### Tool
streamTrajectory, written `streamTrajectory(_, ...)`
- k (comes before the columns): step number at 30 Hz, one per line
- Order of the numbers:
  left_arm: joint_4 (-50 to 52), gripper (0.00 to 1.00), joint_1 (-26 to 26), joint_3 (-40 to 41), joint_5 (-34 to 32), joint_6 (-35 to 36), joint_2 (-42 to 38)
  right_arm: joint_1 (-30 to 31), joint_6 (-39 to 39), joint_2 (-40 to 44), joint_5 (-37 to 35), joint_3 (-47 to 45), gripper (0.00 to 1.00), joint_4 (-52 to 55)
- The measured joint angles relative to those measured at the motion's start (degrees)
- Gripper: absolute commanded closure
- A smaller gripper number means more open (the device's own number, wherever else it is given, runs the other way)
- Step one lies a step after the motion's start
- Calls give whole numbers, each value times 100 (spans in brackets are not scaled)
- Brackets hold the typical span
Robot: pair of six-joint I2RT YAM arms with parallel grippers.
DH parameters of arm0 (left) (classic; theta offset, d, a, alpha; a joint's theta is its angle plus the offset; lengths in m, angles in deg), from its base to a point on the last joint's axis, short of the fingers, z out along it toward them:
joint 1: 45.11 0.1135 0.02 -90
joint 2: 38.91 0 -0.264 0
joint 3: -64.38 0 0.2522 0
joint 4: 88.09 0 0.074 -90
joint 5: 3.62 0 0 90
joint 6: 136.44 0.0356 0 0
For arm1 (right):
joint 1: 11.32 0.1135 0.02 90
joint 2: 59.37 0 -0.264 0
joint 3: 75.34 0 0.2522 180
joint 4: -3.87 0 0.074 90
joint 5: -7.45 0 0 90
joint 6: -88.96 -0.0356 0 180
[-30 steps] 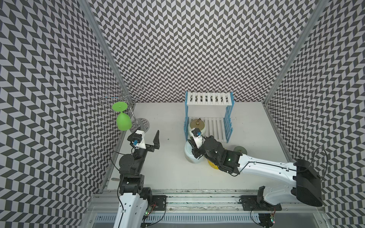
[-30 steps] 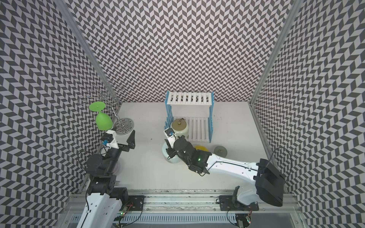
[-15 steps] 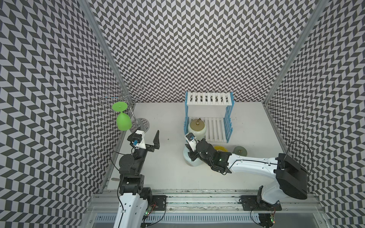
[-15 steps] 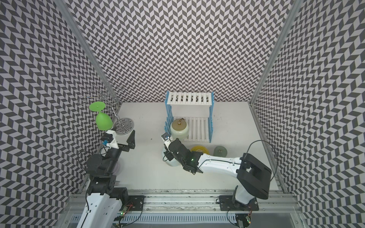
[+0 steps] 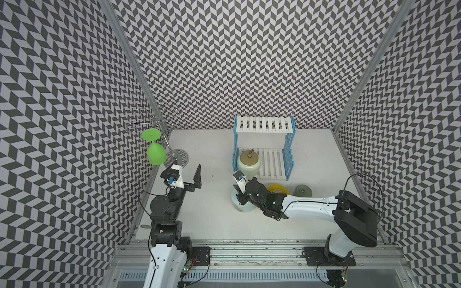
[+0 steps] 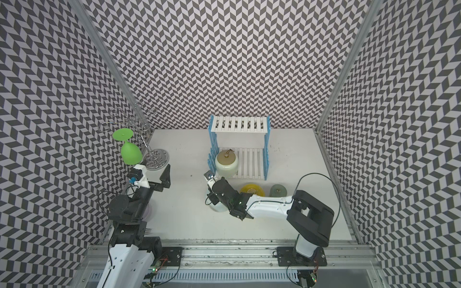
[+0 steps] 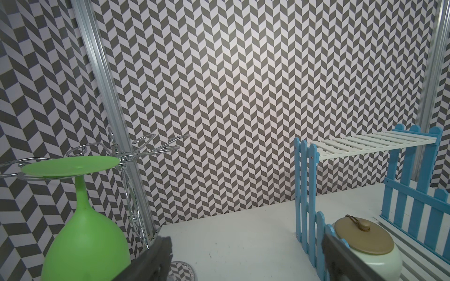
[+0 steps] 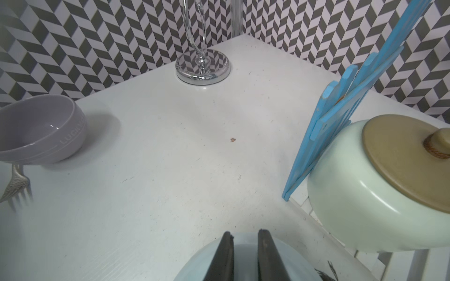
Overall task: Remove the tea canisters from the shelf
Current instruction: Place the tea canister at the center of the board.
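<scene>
the shelf [image 5: 264, 124] [image 6: 239, 124] stands at the back of the white tabletop [image 5: 212, 219], its top board bare. only one of the tea canisters is on it: the cream canister [image 5: 248, 163] [image 6: 226, 163] with the tan lid sits upright at the left end of the lower board, right against the blue picket side, as the right wrist view [image 8: 365, 194] shows close up.

the other three are off the shelf and down on the tabletop in front of it. the pale blue canister [image 5: 238, 203] [image 6: 214, 204] is just ahead of the shelf's left corner, under the right tool [image 8: 243, 234]. that tool is clenched on the canister's lid [image 8: 202, 262], fingers nearly together with a thin gap. the knob itself is hidden, and i cannot tell whether the canister's base touches the tabletop. beside the right arm lie the yellow canister [image 5: 278, 194] [image 6: 252, 190] and, just to its right, the sage-green canister [image 5: 303, 193] [image 6: 278, 190], both near the shelf's front edge.

the left tool [image 5: 185, 172] [image 6: 152, 174] [image 7: 246, 262] is released wide, grasping nothing, held up off the tabletop well apart from the shelf. next to it a green goblet [image 5: 156, 155] [image 7: 85, 243] hangs upside down from a chrome wire stand [image 5: 179, 158] [image 8: 203, 68]. a grey bowl [image 8: 41, 131] and a fork [image 8: 14, 185] lie near the left wall.
</scene>
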Motion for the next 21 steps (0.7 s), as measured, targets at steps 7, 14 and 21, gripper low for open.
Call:
streamTrajectory(7,0,0,4,0,-2,4,2,-22,-83,-22,-4,-127,98,-267)
streamTrajectory(14,0,0,4,0,0,4,7,-22,-188,-22,26,-188,85,-367)
streamTrajectory(21,0,0,4,0,2,2,42,-22,-262,-26,61,-234,72,-452)
